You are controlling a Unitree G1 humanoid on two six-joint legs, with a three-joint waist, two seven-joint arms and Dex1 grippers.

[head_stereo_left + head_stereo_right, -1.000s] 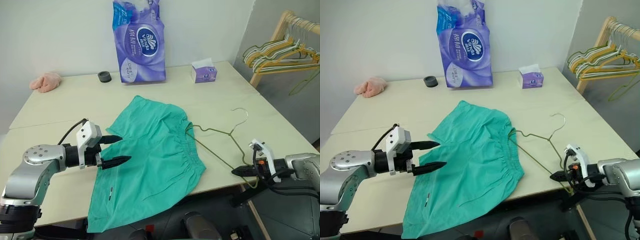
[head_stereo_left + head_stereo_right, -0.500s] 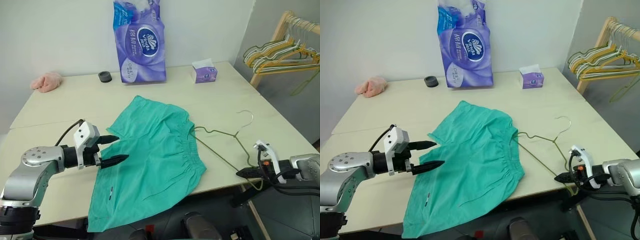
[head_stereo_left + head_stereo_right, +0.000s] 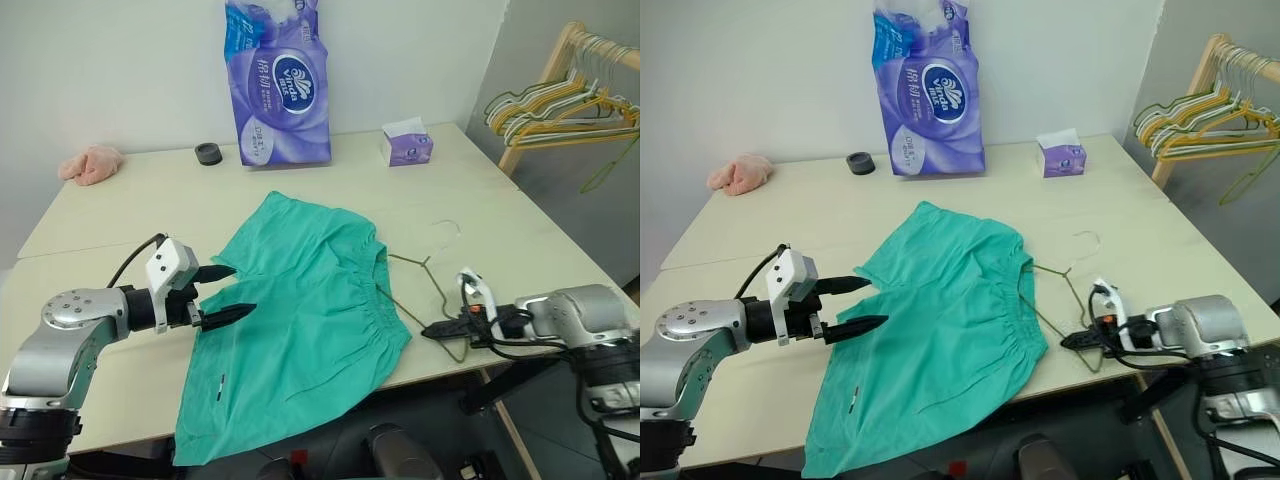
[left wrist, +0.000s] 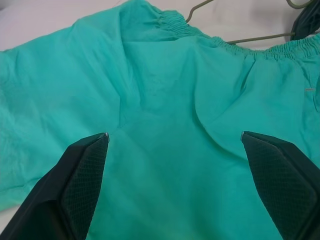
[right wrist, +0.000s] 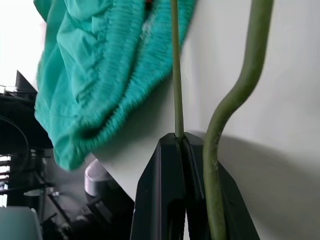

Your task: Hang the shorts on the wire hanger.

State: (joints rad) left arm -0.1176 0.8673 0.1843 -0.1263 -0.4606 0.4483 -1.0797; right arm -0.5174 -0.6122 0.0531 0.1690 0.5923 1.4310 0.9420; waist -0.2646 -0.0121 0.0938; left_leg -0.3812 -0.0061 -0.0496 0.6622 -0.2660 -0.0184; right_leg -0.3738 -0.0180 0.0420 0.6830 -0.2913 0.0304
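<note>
Pale and wide, the bench (image 3: 120, 210) is carrying everything for this job, with a white wall behind it.

Starting at the right fingers (image 5: 176, 150): they are clenched on the lower rod of the wire hanger (image 3: 432, 278), near its outer corner, with the bent wire of that corner running just beside them. Compared with a moment ago, the right gripper (image 3: 436, 329) is sliding in toward the middle of the bench and dragging the hanger with it; the hook (image 3: 447, 230) is now lying closer to the shorts (image 3: 300, 320) and turned more steeply. The hanger's far shoulder is touching the gathered waistband (image 3: 385, 300), apparently poking just under or into it, though that is hard to tell.

The left fingers (image 4: 85, 175) are spread wide, grasping nothing, and are still hovering over a leg of the shorts without having shifted. The left gripper (image 3: 228, 294) looks to be waiting for its turn.

The shorts themselves are lying flat, lower legs drooping over the near edge.

For the task, this likely means the hanger is being fed toward the waistband opening; the hanging itself is not yet done.
</note>
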